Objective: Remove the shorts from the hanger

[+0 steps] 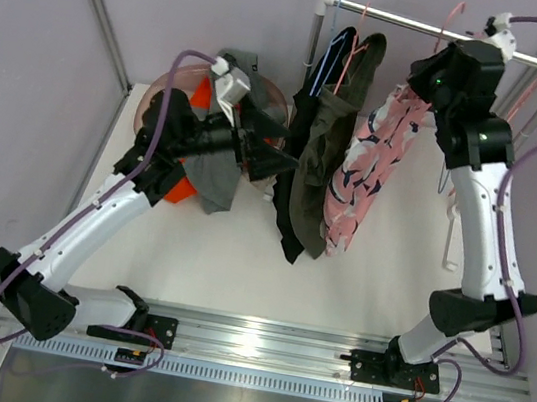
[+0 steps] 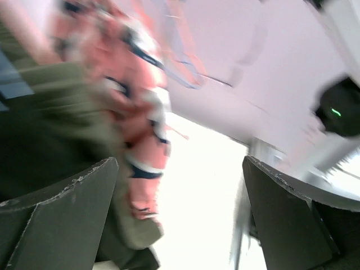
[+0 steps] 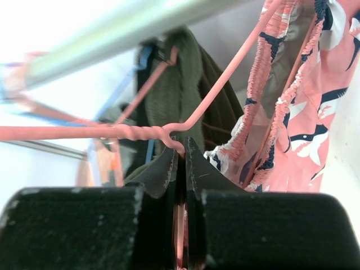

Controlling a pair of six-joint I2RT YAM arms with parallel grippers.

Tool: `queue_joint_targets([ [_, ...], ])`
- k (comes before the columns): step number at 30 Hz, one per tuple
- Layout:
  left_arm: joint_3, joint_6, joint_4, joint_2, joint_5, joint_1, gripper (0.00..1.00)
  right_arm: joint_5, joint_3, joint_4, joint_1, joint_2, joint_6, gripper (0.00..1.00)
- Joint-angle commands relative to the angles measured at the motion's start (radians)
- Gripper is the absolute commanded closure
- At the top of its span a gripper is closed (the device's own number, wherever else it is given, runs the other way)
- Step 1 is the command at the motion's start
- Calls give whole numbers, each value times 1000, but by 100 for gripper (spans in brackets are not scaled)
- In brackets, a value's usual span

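Observation:
Pink shorts (image 1: pixel 368 176) with a navy-and-white pattern hang on a pink wire hanger (image 3: pixel 214 93) from the metal rail (image 1: pixel 426 27). Beside them hang olive shorts (image 1: pixel 325 159) and black shorts (image 1: pixel 292 179). My right gripper (image 1: pixel 436 83) is up at the rail and shut on the pink hanger's wire just below its twisted neck (image 3: pixel 181 152). My left gripper (image 1: pixel 275 157) is open and empty, right beside the black shorts. Its view is blurred, with the pink shorts (image 2: pixel 140 112) and olive cloth (image 2: pixel 56 112) ahead of the fingers (image 2: pixel 62 208).
A pinkish round bin (image 1: pixel 165 84) at the back left holds orange shorts (image 1: pixel 198 102) and grey-green shorts (image 1: pixel 216 178) draped over its edge. The rack's white posts (image 1: pixel 320 27) stand at the back. A blue hanger (image 1: pixel 328 58) carries the dark shorts.

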Motion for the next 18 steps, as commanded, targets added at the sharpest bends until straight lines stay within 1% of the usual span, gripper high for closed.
queue_joint_targets([
  [1,50,92,-6,-17,33,-138,1,42,21,50,10,-130,-3,100],
  [2,57,130,-46,-2,-29,-166,1,42,-8,53,14,-159,1,100],
  [3,68,149,-58,8,-77,-227,1,45,-31,58,28,-174,7,100],
  [5,71,195,-118,34,-186,-279,1,45,-114,87,48,-220,20,100],
  [6,67,206,-124,40,-234,-325,1,46,-139,95,74,-233,21,100],
  [7,59,215,-124,45,-277,-344,1,49,-160,105,85,-242,23,100],
  [9,1,209,-76,45,-352,-373,1,58,-208,109,100,-265,20,100],
  [10,-54,183,-47,43,-376,-379,1,58,-217,104,108,-271,21,100],
  [11,-68,171,-16,42,-383,-379,1,60,-225,101,108,-276,24,100],
  [13,-102,157,38,34,-439,-391,1,60,-245,95,109,-297,24,100],
  [18,-180,177,130,2,-483,-427,1,63,-288,93,110,-337,27,100],
])
